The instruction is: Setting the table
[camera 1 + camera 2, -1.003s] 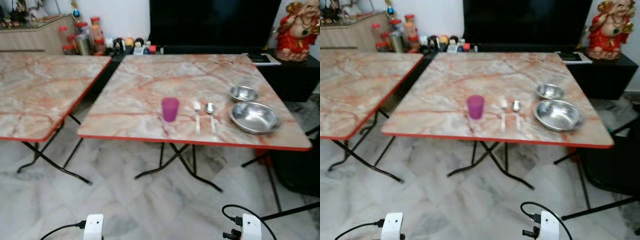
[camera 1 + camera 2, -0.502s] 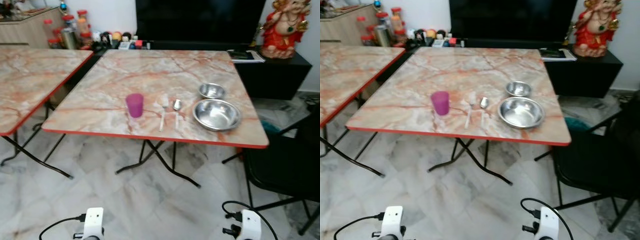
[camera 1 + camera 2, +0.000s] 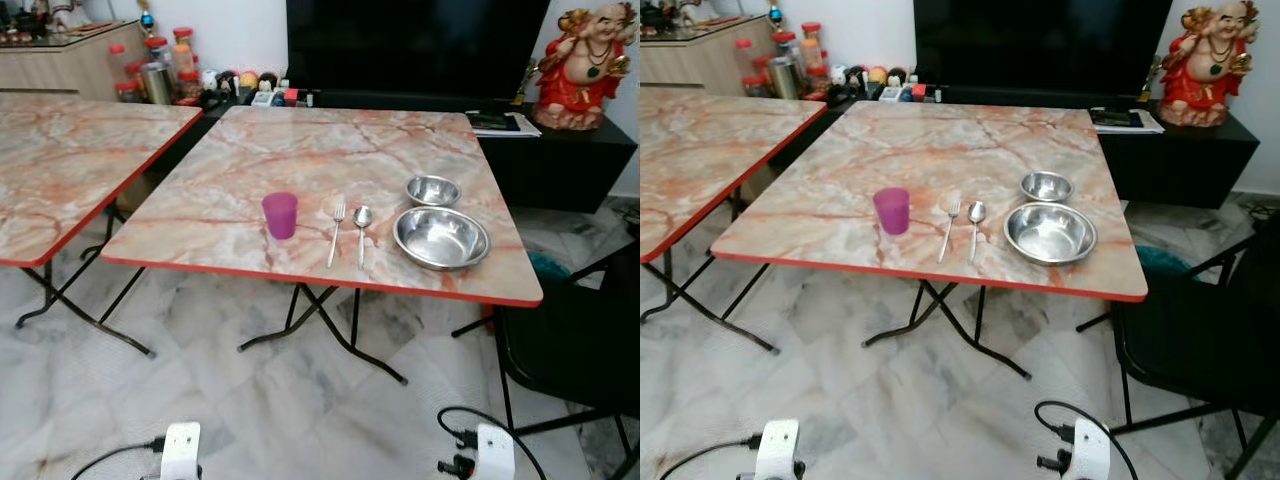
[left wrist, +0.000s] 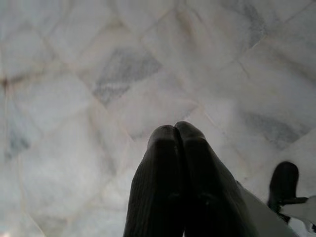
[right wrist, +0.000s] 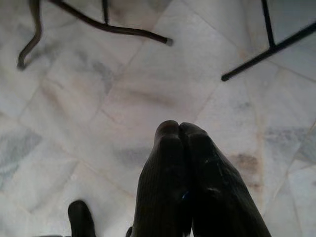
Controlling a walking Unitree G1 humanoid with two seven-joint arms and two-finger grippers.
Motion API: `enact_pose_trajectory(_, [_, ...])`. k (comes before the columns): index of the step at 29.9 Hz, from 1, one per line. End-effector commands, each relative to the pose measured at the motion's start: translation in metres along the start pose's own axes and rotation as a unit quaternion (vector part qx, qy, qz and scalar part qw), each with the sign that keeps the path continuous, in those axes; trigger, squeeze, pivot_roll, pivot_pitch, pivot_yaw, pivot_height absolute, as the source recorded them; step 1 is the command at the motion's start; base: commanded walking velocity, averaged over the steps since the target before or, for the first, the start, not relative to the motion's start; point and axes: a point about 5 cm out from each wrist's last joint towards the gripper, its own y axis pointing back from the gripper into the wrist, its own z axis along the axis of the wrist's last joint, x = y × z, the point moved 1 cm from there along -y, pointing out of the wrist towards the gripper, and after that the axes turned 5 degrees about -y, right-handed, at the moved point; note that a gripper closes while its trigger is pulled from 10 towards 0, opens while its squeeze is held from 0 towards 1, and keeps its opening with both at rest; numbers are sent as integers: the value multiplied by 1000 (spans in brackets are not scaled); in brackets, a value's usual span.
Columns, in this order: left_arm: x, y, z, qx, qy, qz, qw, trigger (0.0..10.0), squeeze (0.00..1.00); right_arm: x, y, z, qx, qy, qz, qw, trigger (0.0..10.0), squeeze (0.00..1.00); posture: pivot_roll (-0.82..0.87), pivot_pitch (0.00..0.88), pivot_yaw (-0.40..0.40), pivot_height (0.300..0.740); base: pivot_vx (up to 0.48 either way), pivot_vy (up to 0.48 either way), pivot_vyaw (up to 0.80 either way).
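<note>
Looking down from the head camera, I see the table in front of me with a place already laid near its front edge: a purple cup, then a fork and a spoon side by side, then a big steel bowl with a small steel bowl just behind it. The fork and spoon lie with their long axis pointing away from me, handles toward the front edge, so a gripper coming from my side meets the handle ends first. Both arms hang low over the marble floor, well below and in front of the table edge. The left gripper has its two fingers pressed together and carries nothing, and the right gripper is the same, fingers together and nothing between them. The things lie ahead and up from both grippers; the cup is more on the side of my left arm, the bowls more on the side of my right arm, and the cutlery is about between. I judge the right arm is the nearer one for the bowls. Compared with half a second ago, the whole picture has shifted a little sideways, which is my camera turning; the things on the table keep the same places among themselves. A black chair stands to the right of the table.
</note>
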Motion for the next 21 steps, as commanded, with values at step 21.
enact_pose_trajectory(21, [-5, -1, 5, -4, 3, -8, 1000, 10000, 0, -1, 0, 4, -10, -3, -7, 1000, 10000, 0, -15, 5, 1, 740, 272, 0, 0])
